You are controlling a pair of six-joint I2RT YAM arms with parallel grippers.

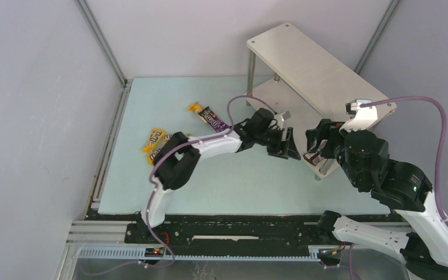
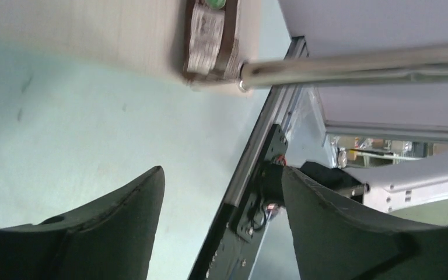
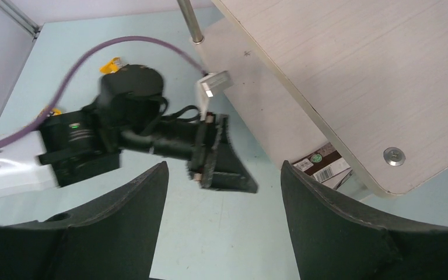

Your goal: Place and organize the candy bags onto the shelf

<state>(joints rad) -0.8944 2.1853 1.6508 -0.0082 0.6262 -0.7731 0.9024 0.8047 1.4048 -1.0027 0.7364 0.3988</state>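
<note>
While both arms hover at the near end of the shelf (image 1: 318,67), we list: left gripper (image 2: 223,174) spread wide, empty; right gripper (image 3: 224,168) spread, empty; brown bag (image 3: 322,166) on the lower board (image 2: 93,35), tucked endward, likely leaving room; purple bag (image 1: 213,119) and yellow bags (image 1: 156,140) on the table (image 1: 210,186), awaiting pickup

Brown packet (image 3: 321,166), just beyond right fingers (image 3: 338,233): mostly hidden under top board of shelf (image 3: 338,76), only one end shows. Past left fingers (image 2: 111,227) it's blurry & cut off at top edge. Yellow bags (image 1: 155,139) partly behind left arm (image 1: 178,163); lettering unreadable.
</note>
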